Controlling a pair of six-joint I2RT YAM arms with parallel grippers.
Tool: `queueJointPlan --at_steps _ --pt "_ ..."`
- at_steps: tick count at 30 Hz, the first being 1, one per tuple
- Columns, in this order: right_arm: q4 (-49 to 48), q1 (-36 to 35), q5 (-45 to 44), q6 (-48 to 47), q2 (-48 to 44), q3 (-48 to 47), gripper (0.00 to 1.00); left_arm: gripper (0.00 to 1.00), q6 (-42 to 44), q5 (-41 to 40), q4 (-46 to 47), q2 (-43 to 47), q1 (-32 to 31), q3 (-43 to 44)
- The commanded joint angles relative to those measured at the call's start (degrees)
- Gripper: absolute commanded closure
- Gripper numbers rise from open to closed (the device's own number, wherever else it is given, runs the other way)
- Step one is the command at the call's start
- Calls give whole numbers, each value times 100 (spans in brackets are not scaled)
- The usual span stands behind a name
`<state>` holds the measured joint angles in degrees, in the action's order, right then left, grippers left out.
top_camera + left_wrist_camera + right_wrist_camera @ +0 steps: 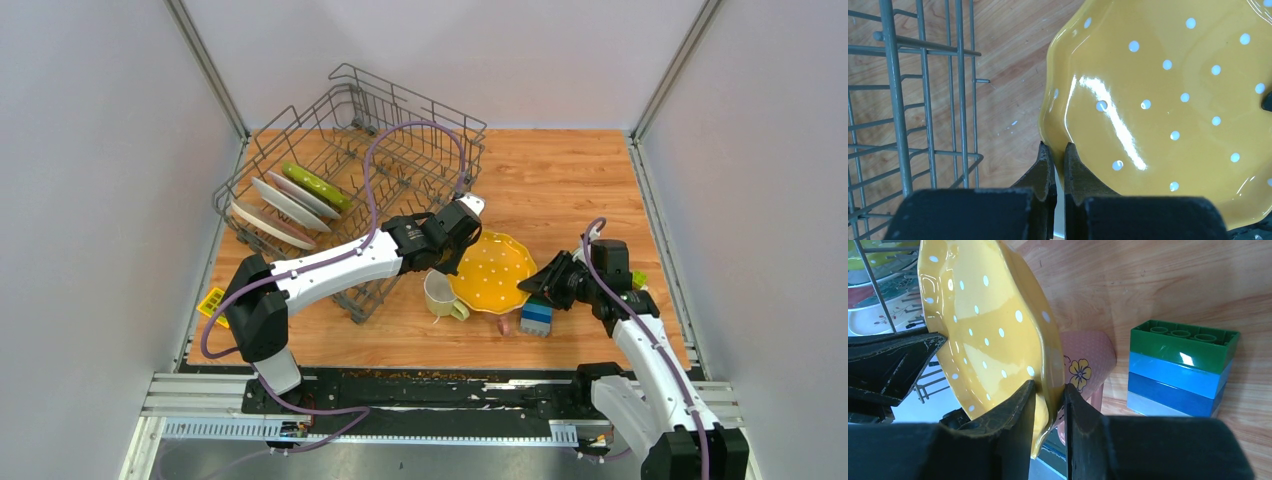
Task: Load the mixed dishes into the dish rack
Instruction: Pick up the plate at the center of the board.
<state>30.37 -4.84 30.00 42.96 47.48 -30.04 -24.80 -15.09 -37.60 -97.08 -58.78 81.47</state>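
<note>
The scalloped yellow plate [492, 272] with white dots is held between both arms, right of the dish rack [350, 150]. My left gripper [457, 260] is shut on its left rim, and the left wrist view shows the fingers [1057, 156] pinching the edge of the plate [1158, 100]. My right gripper [536, 285] is shut on the opposite rim, clamped [1049, 399] on the tilted plate [983, 325]. A pale yellow mug [441, 297] stands just in front of the plate. A pink flowered mug [1083, 365] lies under the plate. Plates [285, 205] and a green bowl [317, 186] stand in the rack.
Stacked green-blue toy blocks [536, 317] sit beside my right gripper, and they also show in the right wrist view [1180, 367]. The rack's wire side [928, 100] is close to the left of my left gripper. A small yellow piece [212, 302] lies at the table's left edge.
</note>
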Motion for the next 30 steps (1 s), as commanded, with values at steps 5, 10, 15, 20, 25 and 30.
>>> queueJointPlan --at_steps 5,10,15,20,25,30 --pt "-1736 -247 657 422 -400 -341 100 100 114 1913 1014 116 -774 3" --pt "-1939 -237 685 717 -635 -230 100 100 123 1862 1090 174 -771 -15" --pt "-2492 -242 873 1157 -884 18 100 100 124 1799 1123 180 -766 -19" --pt "-2904 -237 1058 1308 -1006 123 100 100 148 1768 1140 189 -768 -17" --pt "-3166 -239 1223 1226 -1083 198 100 100 199 1883 1200 169 -766 3" --pt "-3099 -239 1158 1098 -1092 274 94 100 239 2055 1212 154 -771 0"
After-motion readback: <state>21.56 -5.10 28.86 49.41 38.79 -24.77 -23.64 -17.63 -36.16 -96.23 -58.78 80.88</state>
